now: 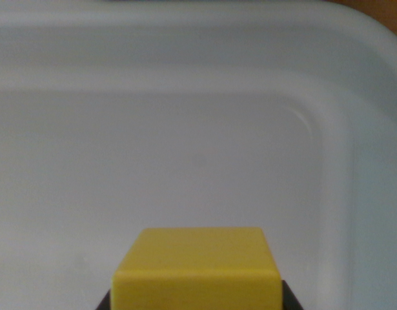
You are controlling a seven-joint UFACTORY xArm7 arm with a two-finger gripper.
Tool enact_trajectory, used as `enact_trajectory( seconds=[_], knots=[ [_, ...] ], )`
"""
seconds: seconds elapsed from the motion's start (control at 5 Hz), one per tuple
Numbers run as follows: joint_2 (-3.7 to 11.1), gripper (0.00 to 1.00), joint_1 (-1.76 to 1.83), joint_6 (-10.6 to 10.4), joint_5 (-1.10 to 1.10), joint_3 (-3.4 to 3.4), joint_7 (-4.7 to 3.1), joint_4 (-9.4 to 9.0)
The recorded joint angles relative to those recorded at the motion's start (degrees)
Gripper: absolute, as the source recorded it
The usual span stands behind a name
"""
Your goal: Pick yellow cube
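While the yellow cube (pixel 197 270) sits between dark claw (pixel 197 302) parts, clamping cannot be confirmed; a loose hold could drop it into the white bin (pixel 353 161).

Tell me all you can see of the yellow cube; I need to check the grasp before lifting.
The yellow cube sits at the bottom centre of the wrist view, cut off by the lower edge. It is plain, smooth and matte, like plastic, with softly rounded edges; its top face and one side face show. It looks upright and square to the camera. Dark gripper parts show at both lower corners, flanking it; contact is likely but unclear. Behind it lies the pale bin's floor.
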Motion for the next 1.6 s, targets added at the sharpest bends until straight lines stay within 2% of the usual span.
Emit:
enact_trajectory(
  seconds=[0.2,0.4,0.6,0.8,1.6],
  knots=[
    [0.00,1.00,0.00,0.00,0.00,0.00,0.00,0.00],
    [-0.55,1.00,0.00,1.65,-0.10,-0.04,0.14,1.11],
    [-0.55,1.00,0.00,1.65,-0.10,-0.04,0.14,1.11],
    [-0.97,1.00,0.00,2.93,-0.17,-0.07,0.25,1.97],
    [-1.50,1.00,0.00,4.55,-0.27,-0.11,0.39,3.06]
  ],
)
